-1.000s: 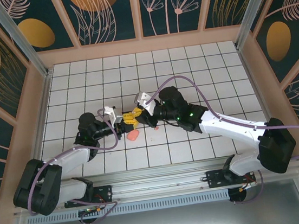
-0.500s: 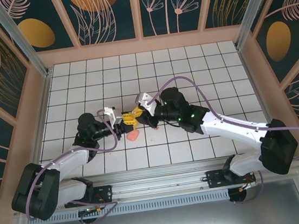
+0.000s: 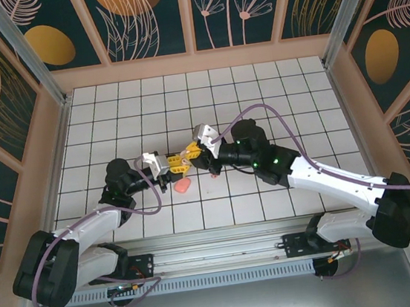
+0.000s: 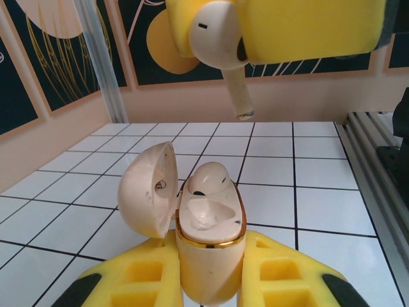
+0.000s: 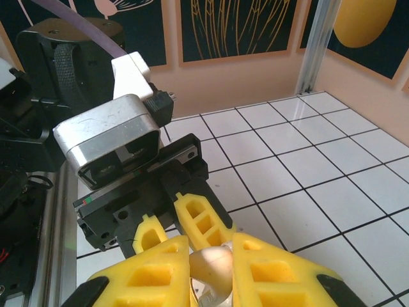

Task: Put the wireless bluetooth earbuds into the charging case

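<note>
The pale charging case point(image 4: 208, 256) stands upright between my left gripper's point(image 4: 208, 248) yellow fingers, which are shut on it. Its lid point(image 4: 148, 188) hangs open to the left. One earbud point(image 4: 208, 179) sits in the far slot, and the near slot is bare. Just above the case, the second earbud point(image 4: 217, 32) points its stem downward, pinched in my right gripper's yellow fingers point(image 4: 307, 32). In the right wrist view, my right gripper point(image 5: 211, 259) is shut on that earbud point(image 5: 216, 265), right over the left gripper's fingers point(image 5: 201, 220). From above, the left gripper point(image 3: 175, 170) and the right gripper point(image 3: 189, 155) meet mid-table.
A salmon-pink rounded block point(image 3: 183, 187) lies on the white tiled floor point(image 3: 258, 102) just in front of the two grippers. Peach walls with dark floral panels enclose the floor, and a metal rail point(image 3: 220, 275) runs along the near edge.
The right wrist has shifted a little to the right and the left forearm has swung slightly left. Both grips are unchanged and the grippers stay together.
</note>
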You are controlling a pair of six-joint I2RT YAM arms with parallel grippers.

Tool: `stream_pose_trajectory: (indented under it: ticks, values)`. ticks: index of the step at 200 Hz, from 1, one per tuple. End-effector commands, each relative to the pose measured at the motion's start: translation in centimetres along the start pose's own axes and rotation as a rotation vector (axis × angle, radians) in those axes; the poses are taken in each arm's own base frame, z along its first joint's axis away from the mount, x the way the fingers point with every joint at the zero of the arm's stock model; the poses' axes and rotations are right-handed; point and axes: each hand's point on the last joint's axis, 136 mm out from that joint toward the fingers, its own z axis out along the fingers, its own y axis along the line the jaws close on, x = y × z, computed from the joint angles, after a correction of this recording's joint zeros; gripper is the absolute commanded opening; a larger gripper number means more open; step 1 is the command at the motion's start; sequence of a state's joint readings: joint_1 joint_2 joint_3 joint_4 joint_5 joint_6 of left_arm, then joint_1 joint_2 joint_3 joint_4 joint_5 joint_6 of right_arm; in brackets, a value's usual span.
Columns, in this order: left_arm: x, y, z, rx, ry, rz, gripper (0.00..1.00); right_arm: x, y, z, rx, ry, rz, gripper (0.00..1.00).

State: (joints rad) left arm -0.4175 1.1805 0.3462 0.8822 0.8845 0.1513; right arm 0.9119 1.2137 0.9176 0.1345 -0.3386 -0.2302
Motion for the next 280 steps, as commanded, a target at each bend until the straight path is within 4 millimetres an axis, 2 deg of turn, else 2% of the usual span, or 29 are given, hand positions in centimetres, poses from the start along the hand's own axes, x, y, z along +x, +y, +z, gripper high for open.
stream_pose_trajectory:
  ticks: [1, 87, 150, 183, 211, 280]
  values:
    - [-0.9, -0.2, -0.1, 0.003, -0.027, 0.054, 0.09, -0.3, 0.5, 0.6, -0.022, -0.014, -0.01, 0.18]
    - [-1.5, -0.3, 0.1, 0.025, -0.039, 0.025, 0.1, 0.2, 0.3, 2.4, -0.032, 0.005, -0.007, 0.17]
    - [-2.0, -0.5, 0.0, 0.032, -0.053, 0.017, 0.1, 0.6, -0.7, 2.9, 0.02, 0.006, -0.015, 0.17]
    - [-2.7, -0.5, -0.1, 0.029, -0.069, 0.025, 0.1, 1.9, -0.9, 3.4, 0.021, 0.05, -0.013, 0.17]
    - [-3.3, -0.5, -0.2, 0.026, -0.085, 0.026, 0.1, 3.1, -0.2, 3.7, -0.017, 0.078, 0.003, 0.17]
    - [-3.9, -0.4, -0.3, 0.018, -0.101, 0.016, 0.11, 5.5, 0.6, 2.8, -0.042, 0.156, -0.009, 0.18]
